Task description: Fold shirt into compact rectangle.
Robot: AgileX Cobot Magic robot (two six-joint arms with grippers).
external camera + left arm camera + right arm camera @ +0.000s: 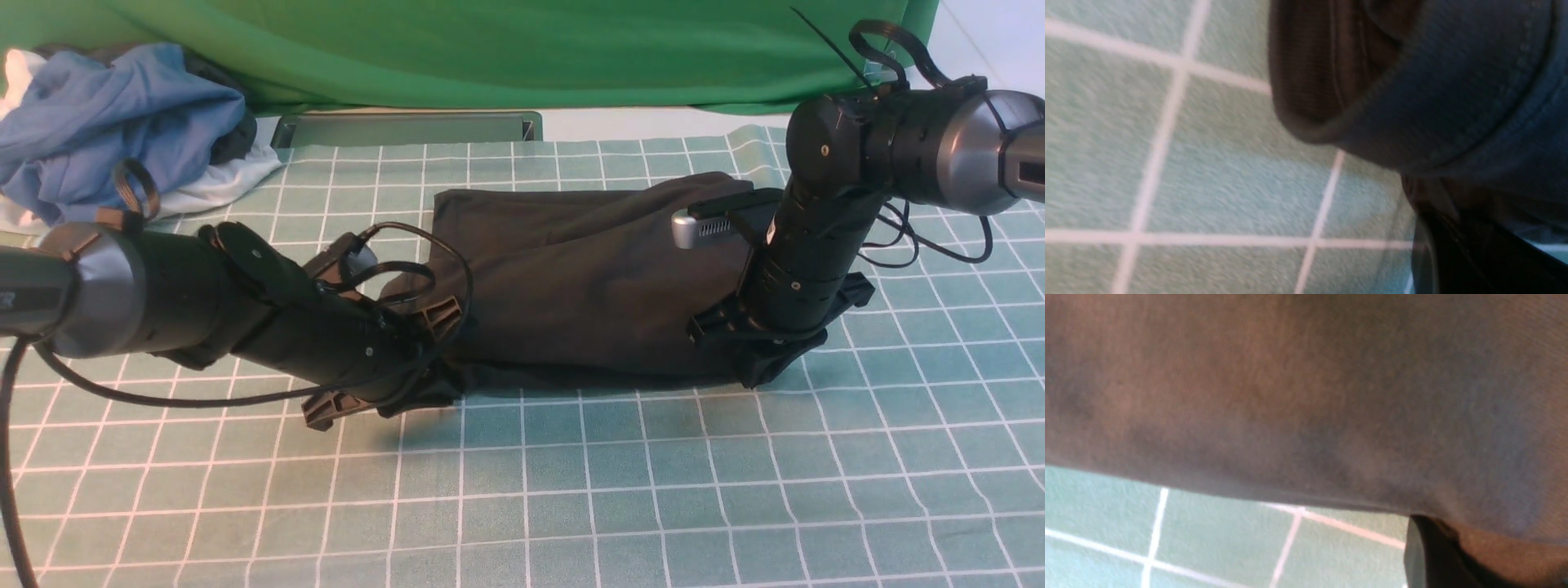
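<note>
You are looking at the shirt point(571, 278) already lying as a long folded band mid-table; the left gripper point(424, 392) is pinching its near-left corner, the right gripper point(763, 367) jaws I cannot tell. The final cross fold is waiting.

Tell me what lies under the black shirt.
The shirt lies on the green checked tablecloth, seen all around it. Whatever sits beneath its folded layers is covered.

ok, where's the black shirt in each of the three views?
Front view: shirt lies mid-table, between the two arms, as a wide folded band.
Left wrist view: a hemmed edge fills one corner of the picture.
Right wrist view: dark fabric covers most of the picture.
Shared landmark: the green checked tablecloth, seen in all three.
</note>
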